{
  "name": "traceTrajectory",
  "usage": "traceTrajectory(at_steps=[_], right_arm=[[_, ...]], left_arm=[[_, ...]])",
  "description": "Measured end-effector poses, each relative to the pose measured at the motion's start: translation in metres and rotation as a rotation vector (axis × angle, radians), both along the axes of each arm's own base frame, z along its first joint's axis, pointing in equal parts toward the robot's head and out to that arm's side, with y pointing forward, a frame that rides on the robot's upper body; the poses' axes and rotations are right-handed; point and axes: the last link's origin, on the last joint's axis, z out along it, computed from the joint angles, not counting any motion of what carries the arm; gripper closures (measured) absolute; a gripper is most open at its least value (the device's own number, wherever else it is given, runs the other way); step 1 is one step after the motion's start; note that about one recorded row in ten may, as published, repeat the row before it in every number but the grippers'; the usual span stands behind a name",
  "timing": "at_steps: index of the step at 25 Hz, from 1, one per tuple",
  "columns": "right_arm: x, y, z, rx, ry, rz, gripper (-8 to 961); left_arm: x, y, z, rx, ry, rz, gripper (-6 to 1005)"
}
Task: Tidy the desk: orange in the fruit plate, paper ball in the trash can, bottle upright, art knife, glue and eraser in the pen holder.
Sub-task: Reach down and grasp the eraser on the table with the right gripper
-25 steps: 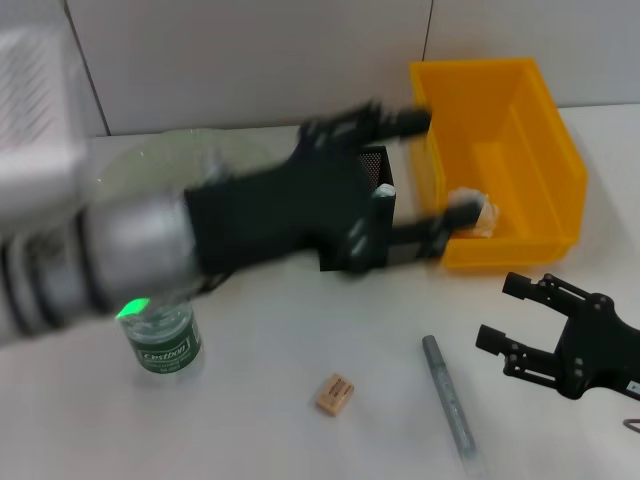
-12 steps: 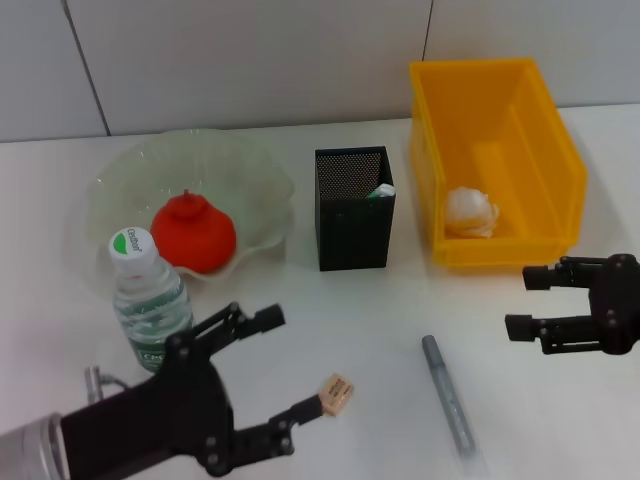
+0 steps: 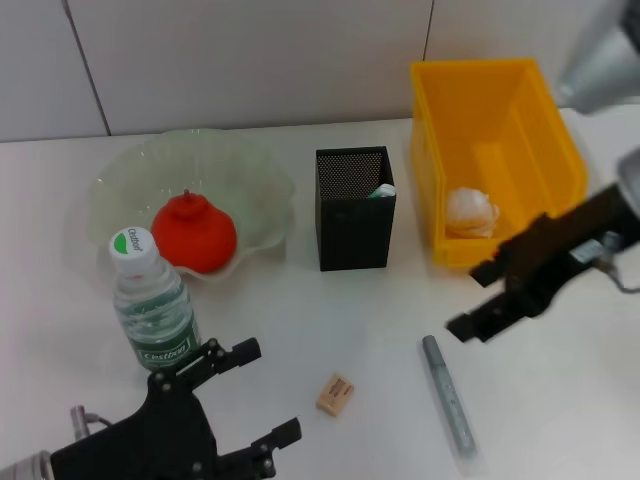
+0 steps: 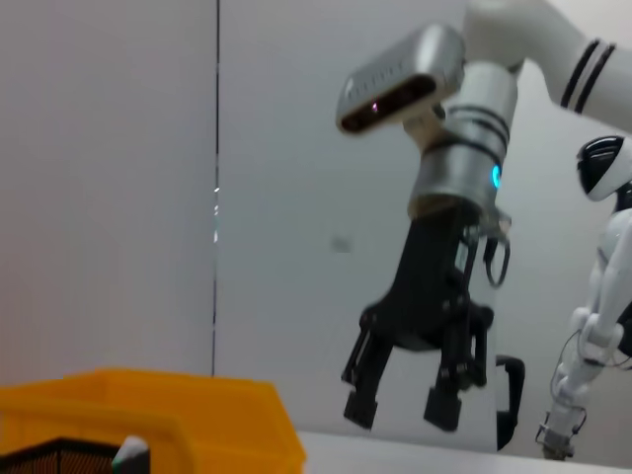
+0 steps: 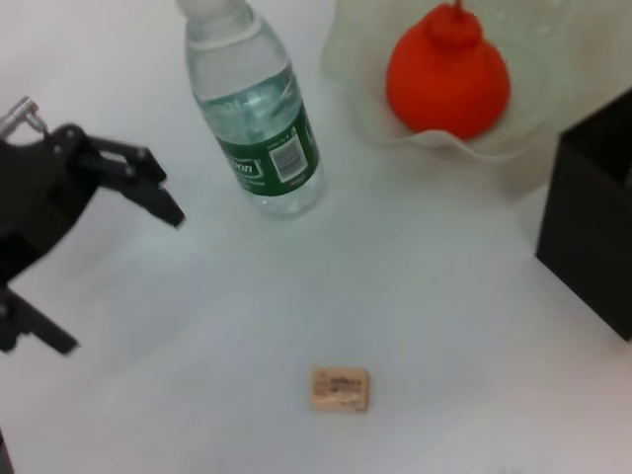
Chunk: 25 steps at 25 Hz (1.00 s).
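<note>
The orange [image 3: 193, 235] lies in the clear fruit plate [image 3: 120, 180]. The bottle [image 3: 150, 300] stands upright in front of the plate. The black pen holder [image 3: 355, 208] holds the glue [image 3: 383, 190]. The paper ball [image 3: 470, 212] lies in the yellow trash bin [image 3: 495, 110]. The eraser [image 3: 335, 393] and the grey art knife [image 3: 448, 395] lie on the table. My left gripper [image 3: 265, 392] is open and empty at the front left, just left of the eraser. My right gripper [image 3: 473, 298] is open and empty, above the table right of the knife's far end.
The right wrist view shows the bottle [image 5: 255, 109], the orange [image 5: 447, 74], the eraser [image 5: 340, 388], the left gripper [image 5: 118, 276] and a pen holder corner [image 5: 592, 227]. The left wrist view shows the right gripper [image 4: 400, 410] to the right of the yellow bin [image 4: 148, 415].
My left arm has pulled back from the pen holder and bin to the front left, low over the table. My right arm has turned its gripper nearly in place.
</note>
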Motion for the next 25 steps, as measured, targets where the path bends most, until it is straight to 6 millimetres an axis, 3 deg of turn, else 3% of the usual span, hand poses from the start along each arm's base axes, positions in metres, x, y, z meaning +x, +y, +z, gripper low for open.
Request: traceTrajectory(at_steps=[5,6,7,17,25], right_arm=[[-0.034,0.011,-0.021,-0.002,-0.077,-0.013,148],[-0.042,0.012,-0.034,-0.002,-0.123,-0.005,148],[-0.042,0.012,-0.034,-0.002,-0.123,-0.005,149],[-0.058,0.007,-0.110,-0.091,-0.254,-0.004,152],[-0.065,0.002,-0.128,-0.088,-0.291,0.032,156]], left_arm=[[-0.005,-0.003,0.000,0.005,0.009,0.025,152],[-0.005,-0.003,0.000,0.006,0.009,0.026,152],[-0.006,-0.004,0.000,0.007,0.010,0.029,152],[-0.010,-0.004,0.000,0.012,0.021,0.050,152],[-0.026,-0.010,0.006,0.019,0.047,0.109,152]])
